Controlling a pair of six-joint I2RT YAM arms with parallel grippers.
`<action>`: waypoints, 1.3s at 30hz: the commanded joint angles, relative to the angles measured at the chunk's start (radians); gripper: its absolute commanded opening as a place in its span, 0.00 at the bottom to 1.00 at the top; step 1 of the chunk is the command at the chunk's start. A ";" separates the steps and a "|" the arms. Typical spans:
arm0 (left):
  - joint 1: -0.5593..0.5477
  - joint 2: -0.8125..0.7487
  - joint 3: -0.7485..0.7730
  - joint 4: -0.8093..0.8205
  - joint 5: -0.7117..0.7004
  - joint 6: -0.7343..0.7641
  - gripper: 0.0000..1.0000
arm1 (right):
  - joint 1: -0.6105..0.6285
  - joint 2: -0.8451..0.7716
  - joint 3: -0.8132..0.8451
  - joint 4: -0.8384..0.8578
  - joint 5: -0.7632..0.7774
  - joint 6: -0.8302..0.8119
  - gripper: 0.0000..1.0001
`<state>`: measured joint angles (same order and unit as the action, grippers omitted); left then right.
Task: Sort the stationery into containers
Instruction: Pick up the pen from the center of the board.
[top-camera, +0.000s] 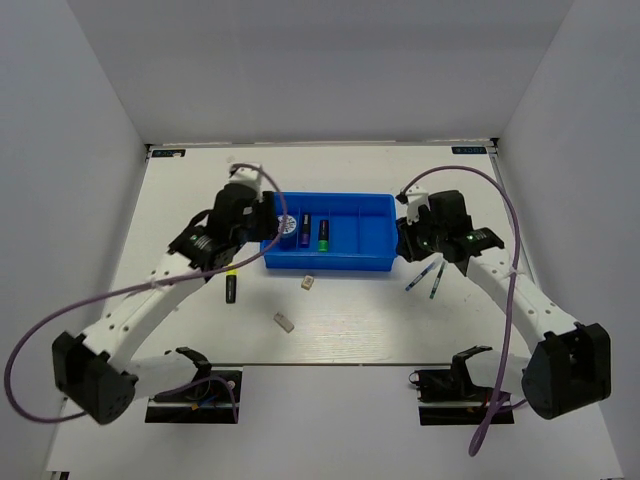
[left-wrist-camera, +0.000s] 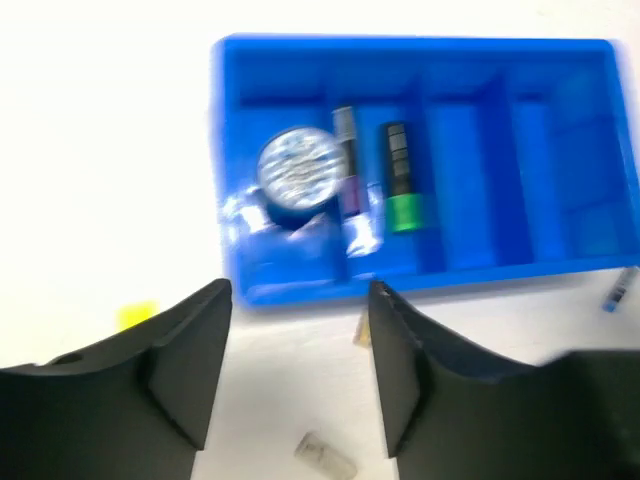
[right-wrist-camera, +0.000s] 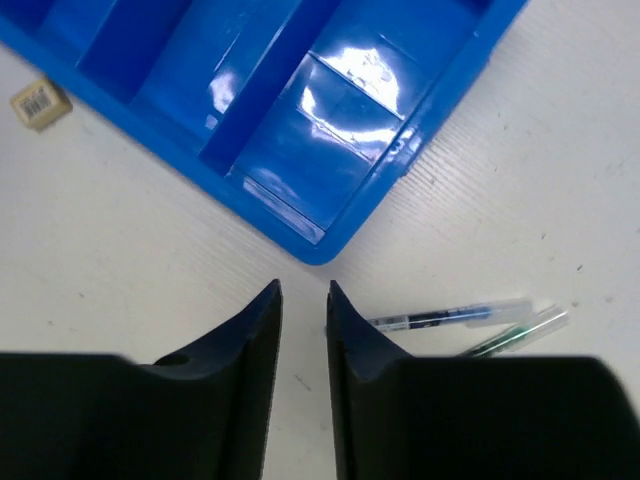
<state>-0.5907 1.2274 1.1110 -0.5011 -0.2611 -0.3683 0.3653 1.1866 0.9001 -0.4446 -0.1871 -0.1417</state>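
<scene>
The blue tray (top-camera: 370, 232) holds a round blue-and-white disc (top-camera: 287, 226), a purple-ended marker (top-camera: 303, 230) and a green-ended marker (top-camera: 323, 234) in its left compartments. My left gripper (top-camera: 270, 228) hovers at the tray's left end. In the left wrist view it (left-wrist-camera: 300, 300) is open and empty, above the table just in front of the tray (left-wrist-camera: 470, 60). Two small erasers (top-camera: 307, 282) (top-camera: 284, 321) lie in front of the tray. My right gripper (top-camera: 405, 242) is at the tray's right near corner. Its jaws (right-wrist-camera: 304, 295) stand a narrow gap apart, empty. Two thin pens (top-camera: 425, 277) (top-camera: 438, 280) lie just right of it.
A black marker with a yellow end (top-camera: 231, 287) lies left of the erasers. The tray's two right compartments (right-wrist-camera: 330, 130) hold nothing. In the right wrist view the blue pen (right-wrist-camera: 440, 318) and a green-tinted pen (right-wrist-camera: 520, 335) lie beside the right finger. White walls enclose the table.
</scene>
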 joint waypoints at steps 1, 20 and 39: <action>0.082 -0.077 -0.112 -0.126 -0.095 0.013 0.70 | -0.019 0.027 0.013 0.009 0.005 0.030 0.36; 0.354 0.179 -0.191 -0.182 0.059 -0.040 0.66 | -0.135 0.085 0.036 -0.023 -0.066 0.057 0.36; 0.361 0.277 -0.283 -0.134 0.089 -0.107 0.53 | -0.178 0.076 0.046 -0.049 -0.130 0.065 0.36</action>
<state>-0.2314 1.5059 0.8490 -0.6670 -0.1867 -0.4496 0.2001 1.2697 0.9047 -0.4755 -0.2897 -0.0849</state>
